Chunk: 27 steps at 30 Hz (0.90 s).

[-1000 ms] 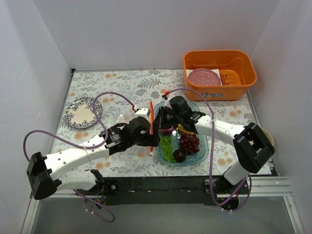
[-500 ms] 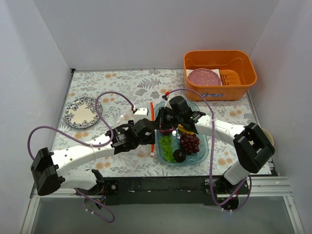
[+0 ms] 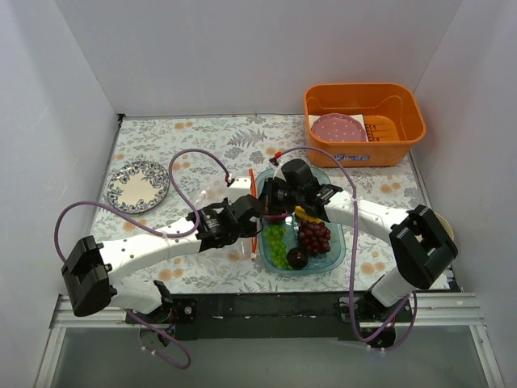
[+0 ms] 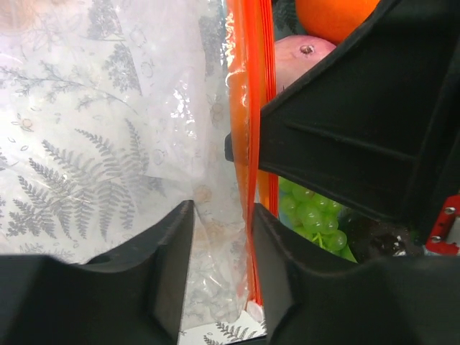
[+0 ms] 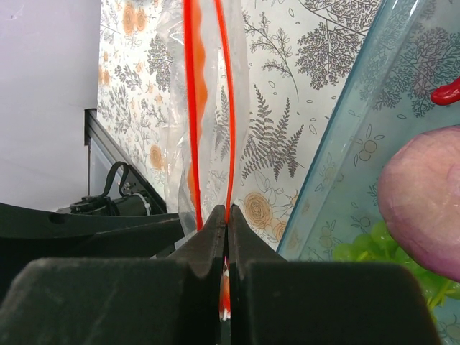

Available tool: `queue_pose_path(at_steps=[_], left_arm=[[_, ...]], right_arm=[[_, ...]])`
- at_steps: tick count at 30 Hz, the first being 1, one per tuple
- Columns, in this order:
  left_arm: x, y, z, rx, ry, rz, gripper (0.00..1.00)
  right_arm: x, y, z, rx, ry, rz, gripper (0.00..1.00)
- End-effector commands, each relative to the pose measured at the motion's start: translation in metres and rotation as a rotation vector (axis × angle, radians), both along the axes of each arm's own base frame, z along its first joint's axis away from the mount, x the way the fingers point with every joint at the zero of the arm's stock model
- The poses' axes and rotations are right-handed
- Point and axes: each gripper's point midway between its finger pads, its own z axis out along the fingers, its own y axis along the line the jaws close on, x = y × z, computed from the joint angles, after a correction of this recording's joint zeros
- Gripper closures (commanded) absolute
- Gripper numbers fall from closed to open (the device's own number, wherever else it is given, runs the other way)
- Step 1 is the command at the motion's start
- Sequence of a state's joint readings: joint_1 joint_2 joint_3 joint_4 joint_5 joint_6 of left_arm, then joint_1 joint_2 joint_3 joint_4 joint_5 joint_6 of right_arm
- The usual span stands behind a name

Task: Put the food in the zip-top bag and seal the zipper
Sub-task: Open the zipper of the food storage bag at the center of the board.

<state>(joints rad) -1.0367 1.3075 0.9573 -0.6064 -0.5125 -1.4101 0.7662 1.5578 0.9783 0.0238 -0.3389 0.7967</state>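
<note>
On the floral-print table (image 3: 202,137), the clear blue rectangular tray (image 3: 338,252) holds all the toy food I can see: green grapes (image 3: 277,245), dark purple grapes (image 3: 314,236) and a dark plum (image 3: 297,258) among it. The clear, crinkly zip-top bag (image 4: 180,144) lies just left of the tray. I can't see anything inside it, so I judge that both loading and sealing remain. My right gripper (image 5: 226,215) is pinched on one lip of the red-orange zipper strip (image 5: 188,108). My left gripper (image 4: 221,212) has its fingers apart, straddling the bag film.
</note>
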Motion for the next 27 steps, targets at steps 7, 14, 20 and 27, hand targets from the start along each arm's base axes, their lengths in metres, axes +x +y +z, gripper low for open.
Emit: queue_pose_path(at_steps=[7, 14, 20, 27], left_arm=[[0.014, 0.015, 0.023, 0.030, -0.066, 0.124, 0.76], [0.015, 0.041, 0.028, 0.037, -0.049, 0.248, 0.98], [0.010, 0.086, 0.048, 0.059, -0.058, 0.348, 1.00], [-0.001, 0.124, 0.075, 0.011, -0.078, 0.414, 1.00]], right_arm=[[-0.002, -0.001, 0.016, 0.022, -0.046, 0.019, 0.99], [-0.002, -0.002, 0.002, -0.014, -0.029, 0.026, 0.99], [0.007, 0.000, -0.021, -0.104, 0.000, 0.030, 0.99], [0.024, 0.011, -0.028, -0.141, -0.012, 0.040, 0.99]])
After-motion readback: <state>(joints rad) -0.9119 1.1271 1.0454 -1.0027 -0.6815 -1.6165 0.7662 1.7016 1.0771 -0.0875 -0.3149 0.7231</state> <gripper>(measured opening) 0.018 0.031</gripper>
